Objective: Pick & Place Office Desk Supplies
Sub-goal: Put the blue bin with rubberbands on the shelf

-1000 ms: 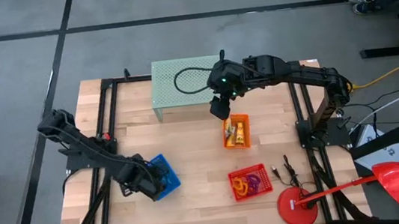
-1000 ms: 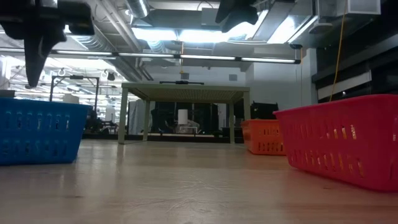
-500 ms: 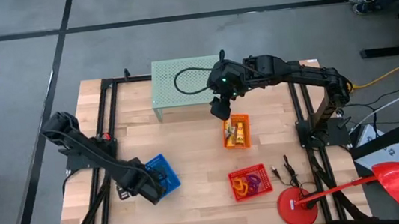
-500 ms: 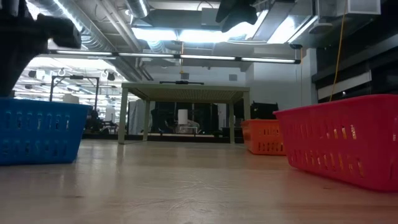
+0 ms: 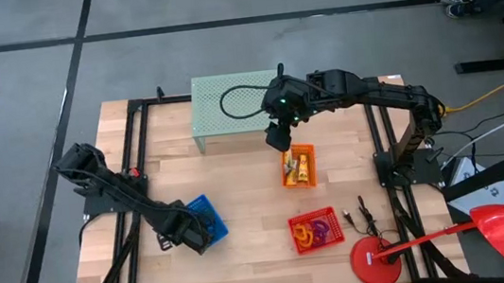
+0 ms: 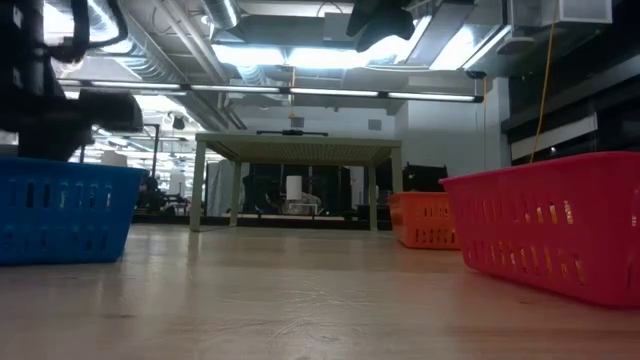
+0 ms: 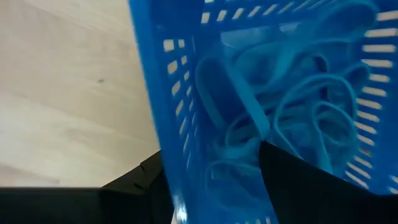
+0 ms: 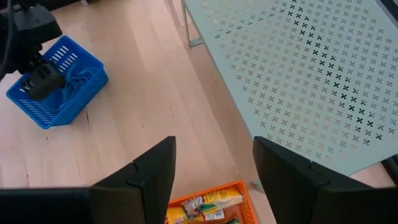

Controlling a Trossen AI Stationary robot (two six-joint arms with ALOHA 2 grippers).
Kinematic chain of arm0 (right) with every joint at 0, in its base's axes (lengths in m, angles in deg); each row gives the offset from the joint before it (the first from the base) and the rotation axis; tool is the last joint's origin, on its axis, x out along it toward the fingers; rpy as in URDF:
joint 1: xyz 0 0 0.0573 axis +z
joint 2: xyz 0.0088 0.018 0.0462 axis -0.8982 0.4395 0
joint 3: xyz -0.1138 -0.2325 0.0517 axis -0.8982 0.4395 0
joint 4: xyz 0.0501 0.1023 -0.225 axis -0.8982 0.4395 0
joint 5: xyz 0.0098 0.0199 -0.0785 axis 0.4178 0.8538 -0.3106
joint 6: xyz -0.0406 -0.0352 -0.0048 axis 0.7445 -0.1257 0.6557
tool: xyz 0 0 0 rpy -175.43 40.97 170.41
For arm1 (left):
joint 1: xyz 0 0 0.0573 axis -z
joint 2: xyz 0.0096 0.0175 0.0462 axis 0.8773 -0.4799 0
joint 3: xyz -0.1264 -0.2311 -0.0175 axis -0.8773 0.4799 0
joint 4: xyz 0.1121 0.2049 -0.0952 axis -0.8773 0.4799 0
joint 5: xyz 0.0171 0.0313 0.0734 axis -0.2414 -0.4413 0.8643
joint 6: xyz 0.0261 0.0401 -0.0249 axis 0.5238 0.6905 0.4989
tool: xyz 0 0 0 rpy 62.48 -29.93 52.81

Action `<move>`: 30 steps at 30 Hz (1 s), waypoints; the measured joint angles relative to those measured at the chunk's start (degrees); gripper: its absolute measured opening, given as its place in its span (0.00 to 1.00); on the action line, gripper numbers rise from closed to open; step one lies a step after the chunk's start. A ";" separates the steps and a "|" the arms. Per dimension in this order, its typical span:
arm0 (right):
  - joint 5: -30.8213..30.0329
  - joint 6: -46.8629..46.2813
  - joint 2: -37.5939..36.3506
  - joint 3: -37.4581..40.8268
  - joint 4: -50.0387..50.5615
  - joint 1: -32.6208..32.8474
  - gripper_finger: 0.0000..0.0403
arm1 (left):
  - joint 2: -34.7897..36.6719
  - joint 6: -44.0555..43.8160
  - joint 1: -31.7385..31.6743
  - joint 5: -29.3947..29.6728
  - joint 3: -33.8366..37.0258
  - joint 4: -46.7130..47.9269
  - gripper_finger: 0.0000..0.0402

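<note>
A small blue basket (image 5: 208, 220) (image 6: 60, 210) stands on the table's near left, with thin blue loops (image 7: 292, 124) heaped inside. My left gripper (image 5: 186, 235) (image 7: 214, 186) is open and points down at the basket's left wall (image 7: 180, 93), which stands between its two fingers. One finger is inside the basket and one outside; no touch shows. My right gripper (image 5: 276, 139) (image 8: 214, 168) hangs open and holds nothing, high above the table beside the orange basket (image 5: 298, 167). That basket holds yellow-and-white pieces (image 8: 199, 208). A red basket (image 5: 316, 230) holds purple and orange-yellow loops.
A pale green perforated stand (image 5: 229, 111) (image 8: 298, 74) occupies the far middle of the table. A big red round-based object (image 5: 375, 261) sits at the near right corner, with small black things (image 5: 365, 212) beside the red basket. Bare wood lies between the baskets.
My left gripper has gone down onto the blue basket and stayed open; in the low view it has sunk from above the rim to behind the basket's wall. The basket has not moved.
</note>
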 joint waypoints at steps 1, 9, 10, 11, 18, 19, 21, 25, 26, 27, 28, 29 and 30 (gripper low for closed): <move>0.00 -0.05 0.00 0.00 0.00 -0.01 0.54 | -0.20 0.02 -0.09 0.09 0.62 -0.82 0.52; 0.00 -0.06 0.00 0.00 0.02 0.01 0.54 | 0.37 0.92 0.08 0.53 0.85 -1.51 0.52; 0.00 -0.07 0.00 0.00 0.02 0.01 0.54 | 0.66 0.98 0.28 0.55 0.55 -1.34 0.52; -0.01 -0.05 0.00 0.00 0.02 0.01 0.54 | 0.97 1.13 0.34 0.51 -0.01 -1.00 0.52; -0.02 -0.59 0.00 0.00 0.01 0.01 0.54 | 1.76 1.33 0.88 0.38 -3.99 5.04 0.52; -0.02 -0.79 0.00 0.00 0.01 0.01 0.54 | 1.74 1.31 1.05 0.47 -4.27 4.97 0.52; -0.02 -0.92 0.02 0.00 0.02 0.01 0.54 | 1.76 1.33 1.17 0.56 -4.42 5.00 0.52; -0.02 -0.92 0.02 -0.01 0.02 0.01 0.54 | 1.76 1.33 1.47 0.51 -4.27 5.07 0.52; -0.02 -0.94 0.02 0.00 0.02 0.01 0.54 | 1.75 1.33 1.62 0.51 -4.32 5.05 0.52; -0.02 -0.96 0.02 0.00 0.02 0.01 0.54 | 1.76 1.31 1.89 0.53 -4.45 5.12 0.52; -0.02 -0.99 0.02 0.00 0.02 0.01 0.54 | 1.76 1.31 2.18 0.52 -4.59 5.19 0.52; -0.03 -0.99 0.02 0.00 0.02 0.00 0.54 | 1.76 1.33 2.42 0.51 -4.70 5.20 0.51; -0.03 -0.99 0.02 0.00 0.02 0.01 0.54 | 1.76 1.31 2.65 0.40 -4.71 5.18 0.51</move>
